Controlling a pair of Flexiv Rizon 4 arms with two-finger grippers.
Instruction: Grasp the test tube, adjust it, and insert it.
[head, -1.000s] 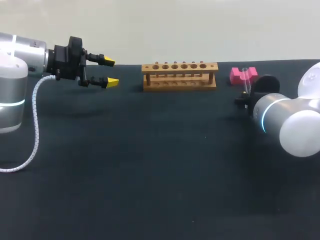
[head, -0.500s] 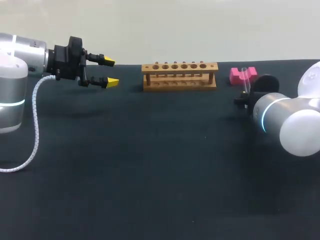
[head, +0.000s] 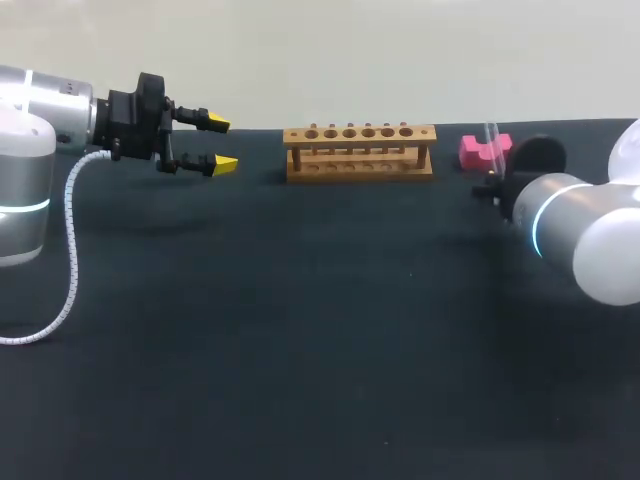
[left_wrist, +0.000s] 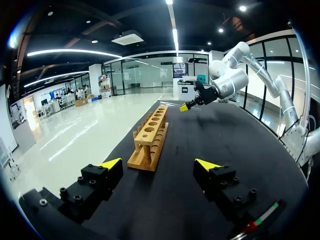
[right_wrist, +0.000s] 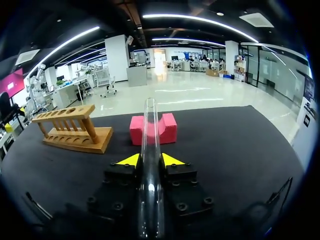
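A clear glass test tube (right_wrist: 149, 125) lies lengthwise between the yellow tips of my right gripper (right_wrist: 149, 160), which is shut on it. Its open end points ahead, over a pink holder block (right_wrist: 167, 129). In the head view the tube (head: 490, 138) rises faintly in front of the pink block (head: 474, 151), above my right arm (head: 575, 225), which hides the fingers. The wooden rack (head: 360, 150), with a row of holes, stands at the table's far middle, to the left of the block. My left gripper (head: 219, 144) hovers open and empty left of the rack (left_wrist: 150, 137).
The dark tabletop (head: 320, 330) stretches wide in front of the rack. A white coiled cable (head: 72, 260) hangs from my left arm. From the left wrist view, my right gripper (left_wrist: 186, 106) shows beyond the rack's far end.
My right arm has shifted slightly up and to the right, carrying the tube higher over the pink block. The left arm has not moved.
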